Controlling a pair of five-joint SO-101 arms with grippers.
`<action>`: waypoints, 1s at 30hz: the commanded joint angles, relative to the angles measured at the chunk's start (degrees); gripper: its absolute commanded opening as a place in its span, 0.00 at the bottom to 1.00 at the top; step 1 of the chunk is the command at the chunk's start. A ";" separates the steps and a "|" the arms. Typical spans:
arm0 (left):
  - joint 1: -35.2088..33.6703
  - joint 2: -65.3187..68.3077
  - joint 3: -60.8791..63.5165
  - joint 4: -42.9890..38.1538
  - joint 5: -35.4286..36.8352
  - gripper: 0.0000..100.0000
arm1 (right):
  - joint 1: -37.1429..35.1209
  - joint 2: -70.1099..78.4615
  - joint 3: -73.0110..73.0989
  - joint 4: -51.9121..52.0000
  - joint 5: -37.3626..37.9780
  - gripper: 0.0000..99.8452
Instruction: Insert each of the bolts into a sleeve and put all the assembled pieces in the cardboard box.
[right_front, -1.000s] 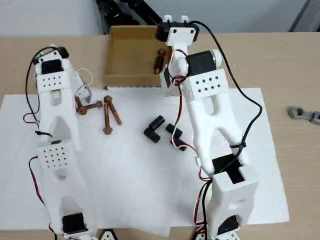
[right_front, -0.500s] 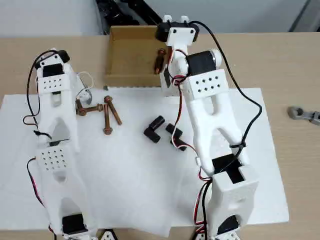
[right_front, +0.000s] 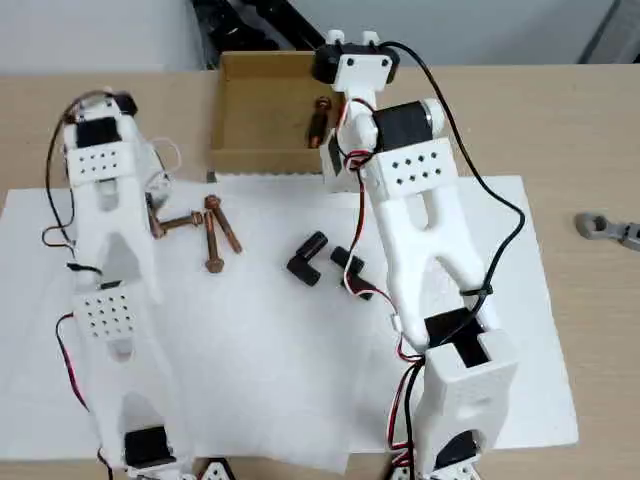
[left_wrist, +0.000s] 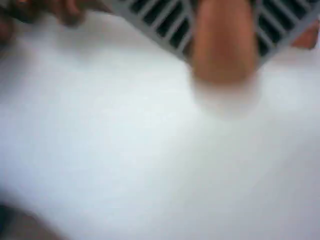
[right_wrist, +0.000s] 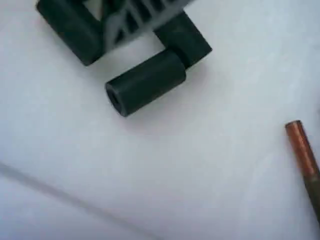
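So far, one piece that looks assembled (right_front: 319, 118), a bolt in a dark sleeve, lies inside the cardboard box (right_front: 250, 110) at the upper middle of the frame. By my reckoning the job has moved on to picking up the next bolt.

The loose bolts and sleeves sit on the white sheet (right_front: 260, 380) that covers most of the table. The left arm runs up the left side of the frame, with the left gripper (right_front: 152, 210) down at the end of a copper bolt (right_front: 180, 220) lying crosswise on the sheet. Its wrist view shows a blurred copper shaft (left_wrist: 222, 40) right against the gripper, but I cannot tell whether it is closed on the bolt or open. The right arm reaches up the right half, and the right gripper (right_front: 336, 165) hangs at the box's near wall. I cannot tell its state either.

As I see it, the next move is to lift that bolt clear and have the other arm take a sleeve, so shaft and bore can be lined up end to end.

Two more bolts (right_front: 220, 232) lie just beside the first, close enough to be nudged. The loose black sleeves (right_front: 307, 257) sit mid-frame, two of them touching in an L, so separating one needs care. Another sleeve (right_front: 350, 265) lies partly under the right arm and its cable. A small grey metal tool (right_front: 600, 226) rests on bare table at the right edge, well apart from it all.
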 joint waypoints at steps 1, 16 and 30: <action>0.70 -1.49 -2.68 1.93 -3.16 0.01 | 0.22 -4.26 -2.20 0.31 -0.18 0.18; 0.09 -20.48 20.44 1.93 -35.78 0.01 | 0.22 -4.26 -2.29 0.31 -0.18 0.18; -0.35 -30.86 50.86 1.76 -46.59 0.01 | 0.13 -4.26 -2.29 0.31 -0.53 0.18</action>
